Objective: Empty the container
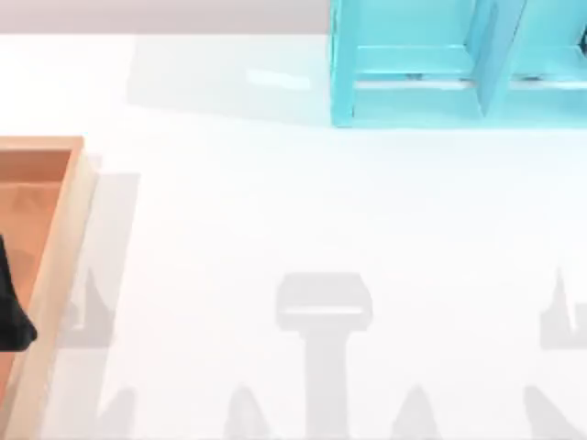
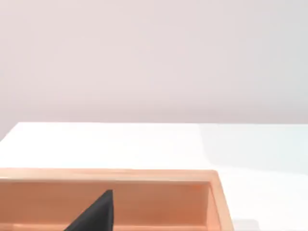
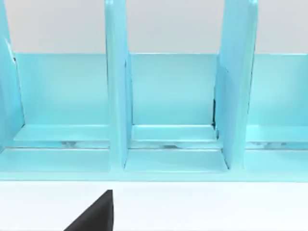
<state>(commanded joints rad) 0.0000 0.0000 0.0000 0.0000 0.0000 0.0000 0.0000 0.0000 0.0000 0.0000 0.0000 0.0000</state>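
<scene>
The container (image 1: 57, 266), a shallow wooden box with a light tan rim and an orange-brown floor, lies at the table's left edge and is cut off by the top view's border. The strip of its floor that shows is bare. A dark part of my left gripper (image 1: 14, 316) hangs over that floor near the left border. In the left wrist view the left gripper (image 2: 96, 214) sits above the box interior, facing the container's rim (image 2: 110, 174). My right gripper (image 3: 96, 214) hovers over white table in front of the turquoise shelf unit (image 3: 173, 110).
The turquoise shelf unit (image 1: 459, 64) with upright dividers stands at the back right of the table. White tabletop (image 1: 303, 211) stretches between the box and the shelf, with grey shadows along its front edge.
</scene>
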